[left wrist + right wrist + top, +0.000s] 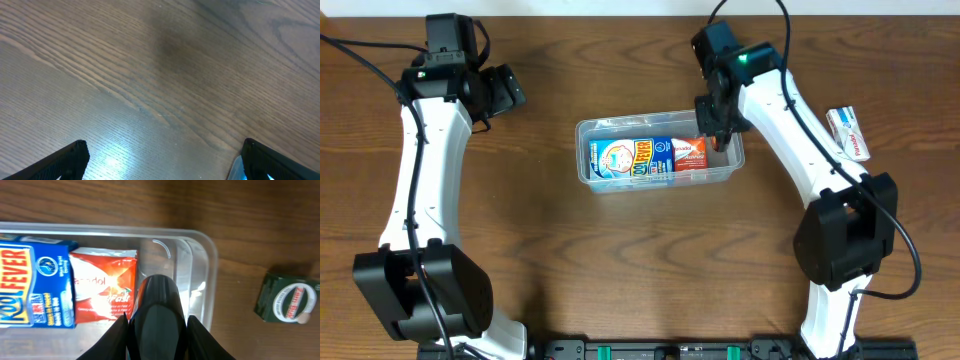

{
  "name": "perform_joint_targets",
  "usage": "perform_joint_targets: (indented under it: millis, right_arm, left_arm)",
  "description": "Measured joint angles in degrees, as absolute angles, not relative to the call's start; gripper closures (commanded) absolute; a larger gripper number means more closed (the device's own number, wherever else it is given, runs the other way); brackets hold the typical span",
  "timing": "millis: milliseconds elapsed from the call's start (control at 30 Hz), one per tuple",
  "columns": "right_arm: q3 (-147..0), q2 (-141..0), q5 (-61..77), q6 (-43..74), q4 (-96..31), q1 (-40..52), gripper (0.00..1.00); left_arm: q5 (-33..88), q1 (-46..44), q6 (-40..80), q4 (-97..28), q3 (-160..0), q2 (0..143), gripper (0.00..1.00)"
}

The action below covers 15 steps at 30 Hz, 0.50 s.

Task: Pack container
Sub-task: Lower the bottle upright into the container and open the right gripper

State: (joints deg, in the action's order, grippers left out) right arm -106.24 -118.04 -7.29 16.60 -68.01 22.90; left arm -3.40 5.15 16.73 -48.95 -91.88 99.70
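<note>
Over the container's right end: my right gripper (717,130) hangs just inside the rim, fingers partly closed on a dark, rounded thing.
Container (582,150): lies between my two arms, long side running left to right.
Inside it: blue box (630,158) fills the left part and red box (690,152) touches its right side. Both lie flat, so the right end is bare, which I judge to be room for another box.
Why I am there: the right gripper (157,295) sits at the red box's (102,292) right edge, well placed, I judge, to set down what it holds beside it.
Left gripper (505,90): well left of the container, jaws spread wide and empty (165,150) over bare wood, probably parked clear.
Outside: white box (848,132) lies well right of the container, and green box (287,299) sits near its right end.
Hidden: my arm covers the green box from overhead. My fingers hide a corner of the red box. I cannot tell whether they touch the floor.
</note>
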Motion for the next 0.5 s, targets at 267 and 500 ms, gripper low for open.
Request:
perform_joint_targets:
  millis: [267, 500]
  right_arm:
    - [-100.3, -118.1, -7.0, 17.0, -62.6, 22.9, 0.78]
    - [-96.6, -118.2, -7.0, 17.5, -58.4, 22.9, 0.67]
  left_arm:
    - [-3.4, 5.1, 16.7, -48.9, -91.9, 99.7, 0.02]
    - [-3.4, 5.1, 16.7, -48.9, -91.9, 99.7, 0.02]
